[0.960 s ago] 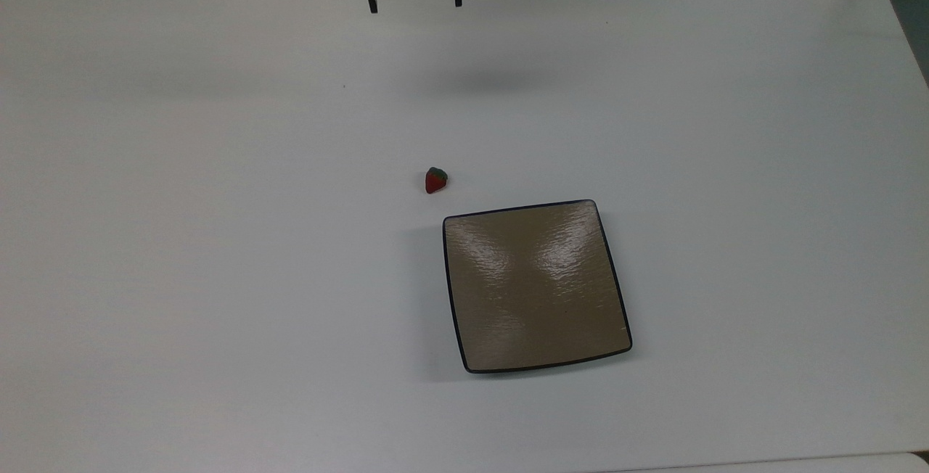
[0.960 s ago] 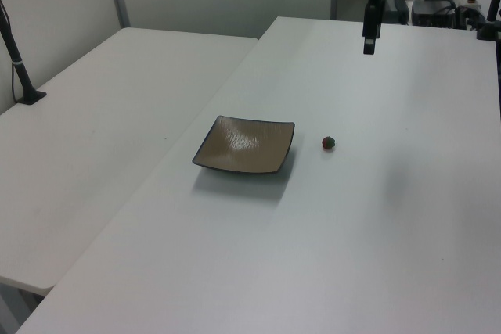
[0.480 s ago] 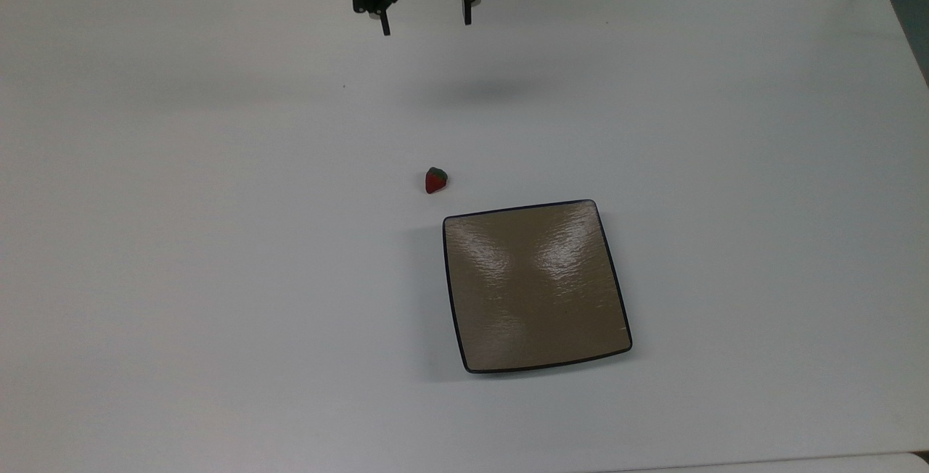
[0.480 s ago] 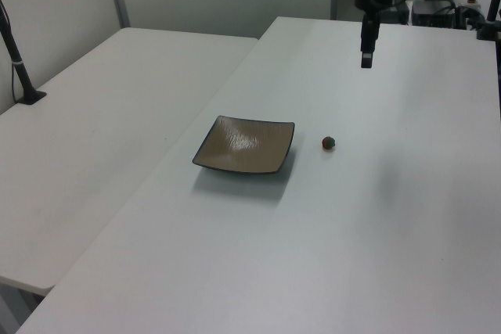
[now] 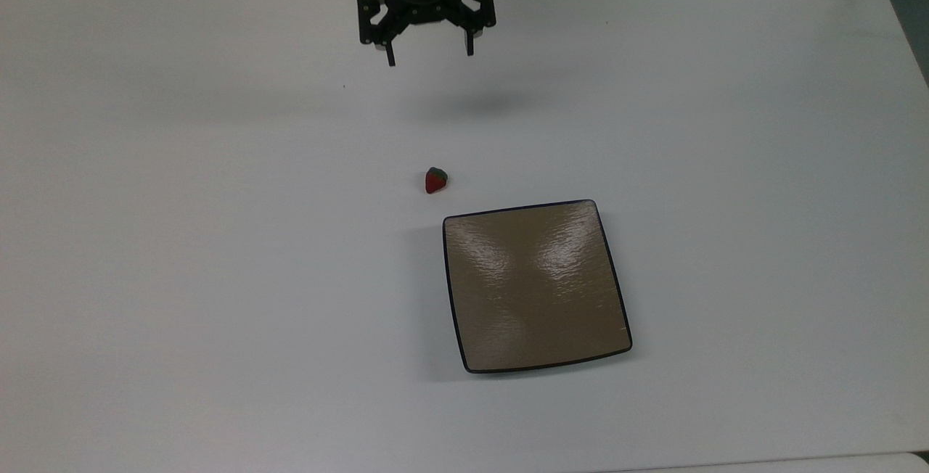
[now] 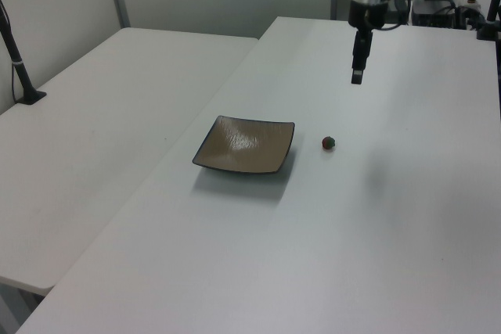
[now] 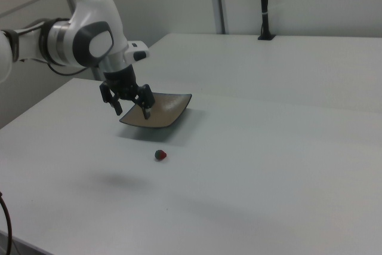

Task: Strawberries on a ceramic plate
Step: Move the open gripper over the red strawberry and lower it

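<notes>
One white surface (image 5: 218, 277) carries everything. Square tan ceramic plate (image 5: 535, 286) lies bare. Above the surface hangs the tool (image 5: 430, 59), prongs spread apart, empty. Tiny strawberry (image 5: 435, 180) sits just off the plate's corner. I'd centre the prongs over the berry, descend gently, then pinch softly.

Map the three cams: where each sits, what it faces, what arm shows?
Top view: overhead, looking down at the white table; open end effector at upper edge.
Left view: raised at one table end, facing the arm; end effector hangs above.
Right view: raised, opposite side; arm and end effector.
All share the small red strawberry and square tan ceramic plate.
</notes>
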Available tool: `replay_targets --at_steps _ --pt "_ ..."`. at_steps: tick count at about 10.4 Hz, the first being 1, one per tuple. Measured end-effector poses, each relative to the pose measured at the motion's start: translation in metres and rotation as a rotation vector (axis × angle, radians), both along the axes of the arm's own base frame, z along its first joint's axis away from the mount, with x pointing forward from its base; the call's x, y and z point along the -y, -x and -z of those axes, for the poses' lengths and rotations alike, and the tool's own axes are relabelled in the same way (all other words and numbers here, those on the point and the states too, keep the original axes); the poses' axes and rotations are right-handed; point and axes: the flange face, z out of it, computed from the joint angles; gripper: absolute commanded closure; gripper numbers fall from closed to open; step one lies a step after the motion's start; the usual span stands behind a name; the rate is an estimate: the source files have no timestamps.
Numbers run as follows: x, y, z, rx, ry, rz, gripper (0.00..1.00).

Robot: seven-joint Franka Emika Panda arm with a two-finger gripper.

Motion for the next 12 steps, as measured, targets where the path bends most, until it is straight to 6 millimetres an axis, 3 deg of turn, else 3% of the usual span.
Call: replay_targets --at_steps 6,9,12 --pt "-0.004 -0.023 0.059 0.000 -0.001 0.003 0.00" --pt "-0.023 -0.032 0.089 0.009 -0.003 -0.025 0.00" --pt "-0.026 -0.036 0.108 -0.004 0.000 -0.030 0.00"
